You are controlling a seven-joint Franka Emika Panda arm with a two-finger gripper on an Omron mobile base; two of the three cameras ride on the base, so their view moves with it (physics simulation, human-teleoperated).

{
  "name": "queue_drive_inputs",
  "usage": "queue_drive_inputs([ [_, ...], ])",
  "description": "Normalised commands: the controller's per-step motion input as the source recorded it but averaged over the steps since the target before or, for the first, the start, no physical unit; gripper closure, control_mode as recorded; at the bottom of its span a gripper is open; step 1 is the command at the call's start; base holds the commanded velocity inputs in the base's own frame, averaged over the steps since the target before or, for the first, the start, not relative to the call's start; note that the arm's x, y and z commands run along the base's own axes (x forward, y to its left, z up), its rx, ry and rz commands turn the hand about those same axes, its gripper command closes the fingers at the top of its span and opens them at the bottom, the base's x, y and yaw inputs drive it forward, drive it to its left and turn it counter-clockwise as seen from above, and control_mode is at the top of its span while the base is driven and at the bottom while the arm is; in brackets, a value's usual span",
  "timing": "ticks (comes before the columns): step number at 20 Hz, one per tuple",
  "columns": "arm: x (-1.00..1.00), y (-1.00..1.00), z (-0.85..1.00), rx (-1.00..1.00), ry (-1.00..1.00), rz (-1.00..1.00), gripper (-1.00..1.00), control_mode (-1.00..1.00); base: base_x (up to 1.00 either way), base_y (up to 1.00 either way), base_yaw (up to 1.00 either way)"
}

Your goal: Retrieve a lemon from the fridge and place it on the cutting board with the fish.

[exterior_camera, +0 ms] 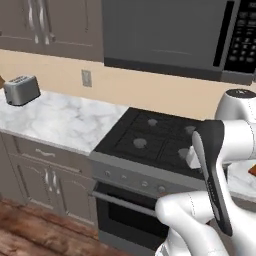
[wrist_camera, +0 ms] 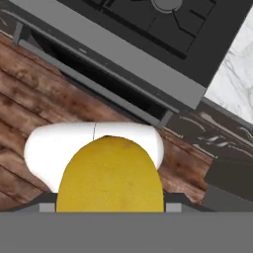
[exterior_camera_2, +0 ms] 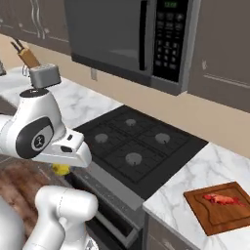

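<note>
I am carrying the lemon [wrist_camera: 109,175] in my claw [exterior_camera_2: 62,168], jaws gripping it, low in front of the stove [exterior_camera_2: 134,141]. The board [exterior_camera_2: 220,206] with the fish [exterior_camera_2: 220,199] is waiting far right on the surface [exterior_camera_2: 180,195]. Swinging over fast could be shaking the round fruit loose, or clipping the stove edge.

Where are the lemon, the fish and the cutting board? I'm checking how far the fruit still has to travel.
lemon [wrist_camera: 109,175]: hand view, middle of its yellow skin.
fish [exterior_camera_2: 220,199]: right base view, middle of the red piece.
cutting board [exterior_camera_2: 205,215]: right base view, bare wood near its left edge.
</note>
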Motion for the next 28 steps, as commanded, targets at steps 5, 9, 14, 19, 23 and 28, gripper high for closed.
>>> queue_drive_inputs([
  [5, 0.00, 0.00, 0.00, 0.00, 0.00, 0.00, 1.00, 1.00, 0.00, -0.18, -0.41],
  [9, 0.00, 0.00, 0.00, 0.00, 0.00, 0.00, 1.00, 1.00, 0.00, -0.26, -0.48],
  [14, 0.00, 0.00, 0.00, 0.00, 0.00, 0.00, 1.00, 1.00, 0.00, -0.35, -0.53],
  [19, 0.00, 0.00, 0.00, 0.00, 0.00, 0.00, 1.00, 1.00, 0.04, -0.40, -0.58],
  [23, 0.00, 0.00, 0.00, 0.00, 0.00, 0.00, 1.00, 1.00, 0.18, -0.45, -0.62],
  [28, 0.00, 0.00, 0.00, 0.00, 0.00, 0.00, 1.00, 1.00, 0.23, -0.21, -0.53],
])
